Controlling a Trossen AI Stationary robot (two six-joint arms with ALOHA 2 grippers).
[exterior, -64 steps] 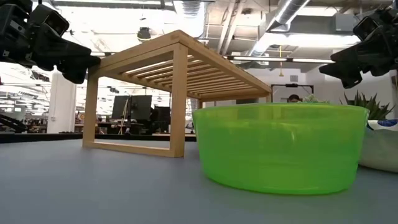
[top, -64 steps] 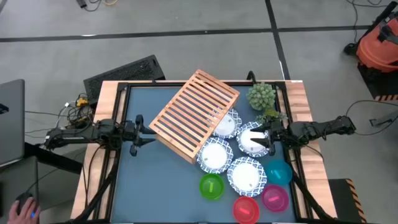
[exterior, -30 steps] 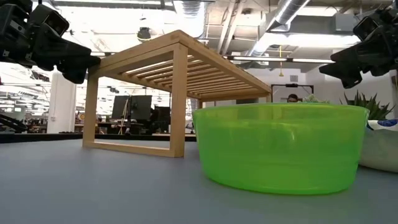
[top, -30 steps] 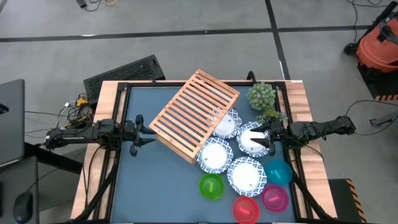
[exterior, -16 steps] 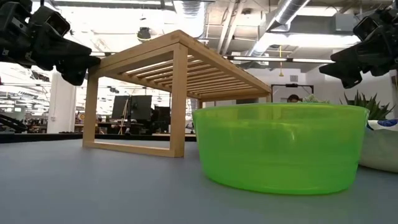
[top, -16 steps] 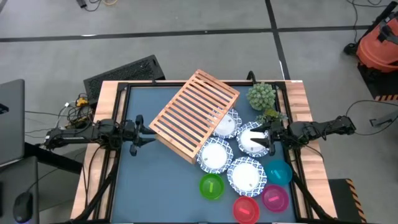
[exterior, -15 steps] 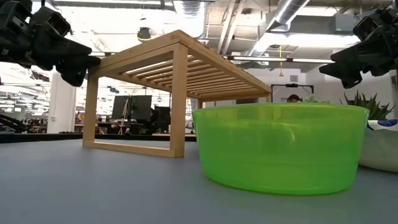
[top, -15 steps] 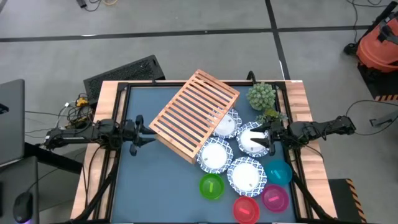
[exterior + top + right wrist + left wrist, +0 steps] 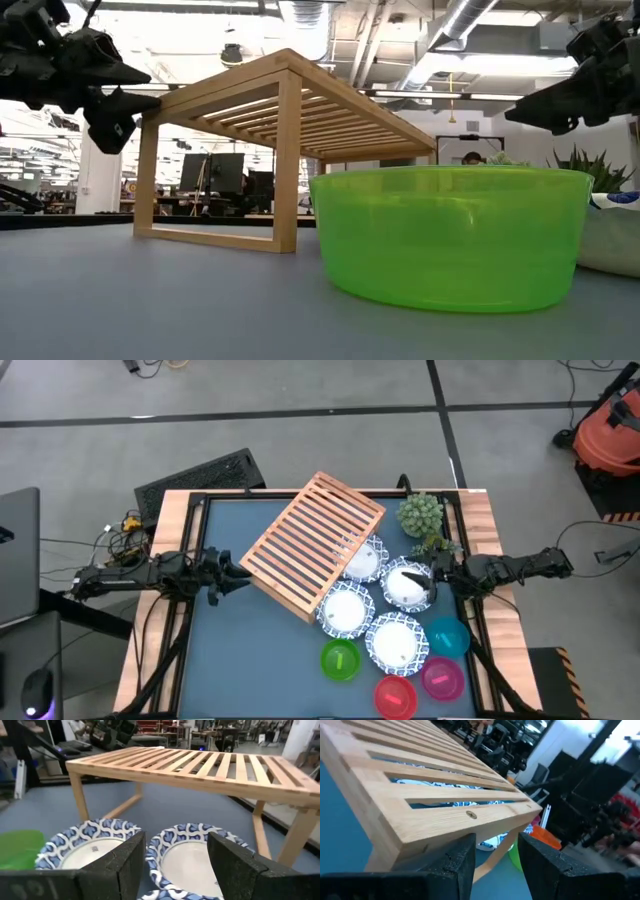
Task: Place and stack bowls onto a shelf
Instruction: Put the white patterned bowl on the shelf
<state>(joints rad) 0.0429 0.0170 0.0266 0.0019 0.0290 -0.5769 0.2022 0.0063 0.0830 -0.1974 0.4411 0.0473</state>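
Note:
The light-wood slatted shelf point(image 9: 313, 543) stands on its legs at an angle on the blue tabletop. Beside it sit four white bowls with blue rims point(image 9: 362, 558) point(image 9: 408, 582) point(image 9: 343, 610) point(image 9: 396, 640); one lies partly under the shelf. Green point(image 9: 340, 659), red point(image 9: 395, 696), magenta point(image 9: 441, 678) and teal point(image 9: 447, 637) bowls sit near the near edge. My left gripper point(image 9: 238, 573) hovers open at the shelf's left corner point(image 9: 445, 795). My right gripper point(image 9: 428, 585) hovers open above a white bowl's right rim point(image 9: 195, 852).
A potted green plant point(image 9: 422, 515) stands at the table's far right corner, close behind the right gripper. The black table frame point(image 9: 200, 500) rims the blue top. In the low view the green bowl point(image 9: 450, 235) fills the foreground. Bare blue surface lies to the shelf's near left.
My left gripper has turned in place at the shelf's corner. My right gripper has shifted slightly toward the table's far side over the white bowl. The bowls and the shelf have stayed put.

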